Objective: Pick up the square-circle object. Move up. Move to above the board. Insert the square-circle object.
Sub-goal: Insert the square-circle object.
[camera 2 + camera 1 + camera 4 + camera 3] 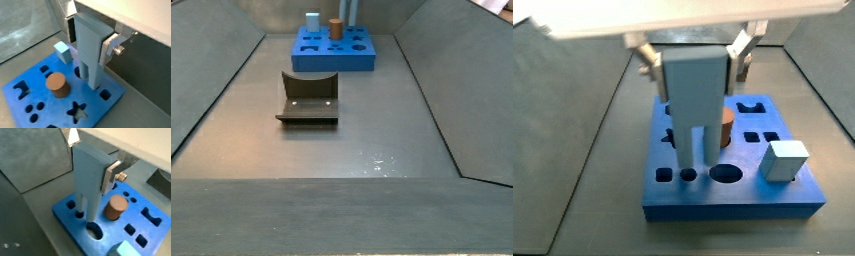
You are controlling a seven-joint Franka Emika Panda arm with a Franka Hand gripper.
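Observation:
The gripper (92, 159) is shut on the upper part of the square-circle object (90, 178), a tall grey-blue block held upright with its two prongs down. Both also show in the other wrist view, gripper (90, 40) and object (89, 52), and in a side view, gripper (694, 58) and object (696, 100). The prong tips are at the top face of the bright-blue board (67, 210) (93, 107) (727, 205), over dark holes. I cannot tell how deep they sit. In the far side view the board (331, 60) lies at the back with the object (349, 18) above it.
An orange-brown cylinder (115, 207) (57, 85) (724, 125) stands in the board right beside the prongs. A pale cube (123, 249) (63, 51) (784, 160) stands at a board corner. The fixture (309, 97) stands on the grey floor between sloping walls.

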